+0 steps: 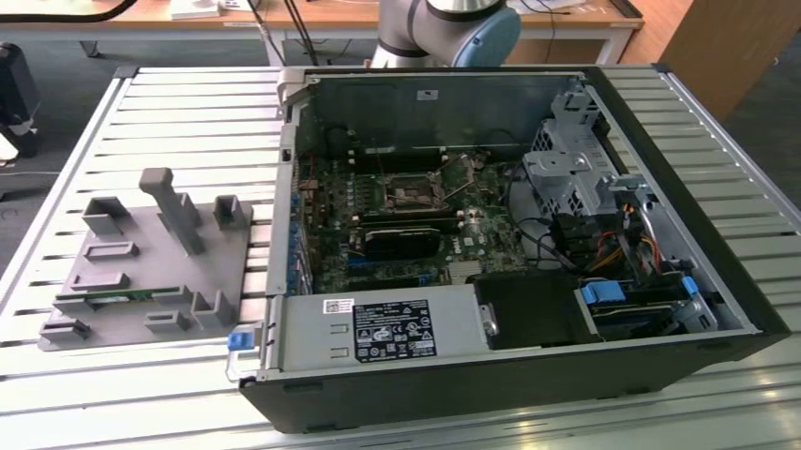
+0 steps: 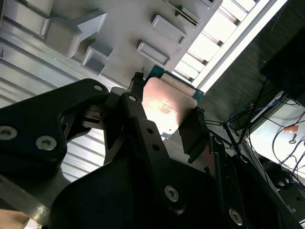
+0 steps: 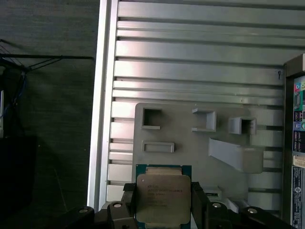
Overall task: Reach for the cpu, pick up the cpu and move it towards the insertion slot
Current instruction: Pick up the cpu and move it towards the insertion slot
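Black fingers (image 3: 198,202) pinching cpu (image 3: 162,198): square silvery lid, green rim; grey tray (image 3: 190,155) behind.

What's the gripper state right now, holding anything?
Gripper: closed on the cpu, one finger on each of two opposite edges, over the grey tray.

I read the cpu (image 3: 162,200) lid as satin metal — the gripper (image 2: 167,102) matt black, the tray (image 3: 186,138) smooth matt grey plastic, the table slats (image 3: 190,62) ribbed, shiny metal.
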Robot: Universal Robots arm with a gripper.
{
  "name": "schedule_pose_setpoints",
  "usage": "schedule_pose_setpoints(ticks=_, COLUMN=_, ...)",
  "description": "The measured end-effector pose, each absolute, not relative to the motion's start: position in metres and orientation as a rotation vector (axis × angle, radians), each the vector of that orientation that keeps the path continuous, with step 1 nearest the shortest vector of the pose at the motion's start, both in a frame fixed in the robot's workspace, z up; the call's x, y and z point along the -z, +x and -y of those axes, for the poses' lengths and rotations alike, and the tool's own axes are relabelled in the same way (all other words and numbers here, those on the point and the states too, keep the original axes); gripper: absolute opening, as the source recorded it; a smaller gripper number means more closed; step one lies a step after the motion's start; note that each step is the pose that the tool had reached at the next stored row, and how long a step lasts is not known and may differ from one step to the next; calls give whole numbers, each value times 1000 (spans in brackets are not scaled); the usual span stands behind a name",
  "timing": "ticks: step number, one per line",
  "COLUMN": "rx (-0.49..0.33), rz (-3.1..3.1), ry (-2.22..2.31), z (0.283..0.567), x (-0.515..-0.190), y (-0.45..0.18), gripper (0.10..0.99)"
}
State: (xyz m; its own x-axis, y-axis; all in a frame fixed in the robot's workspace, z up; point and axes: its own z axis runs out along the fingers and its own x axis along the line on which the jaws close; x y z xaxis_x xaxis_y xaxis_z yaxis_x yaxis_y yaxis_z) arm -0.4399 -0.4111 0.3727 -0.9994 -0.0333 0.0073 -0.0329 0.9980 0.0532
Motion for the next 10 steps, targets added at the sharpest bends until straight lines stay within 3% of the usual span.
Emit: schedule_pose_setpoints(ticks=10, rx=83, rz=3132, ry=52, z=411, x=-385, y=-440, gripper=545)
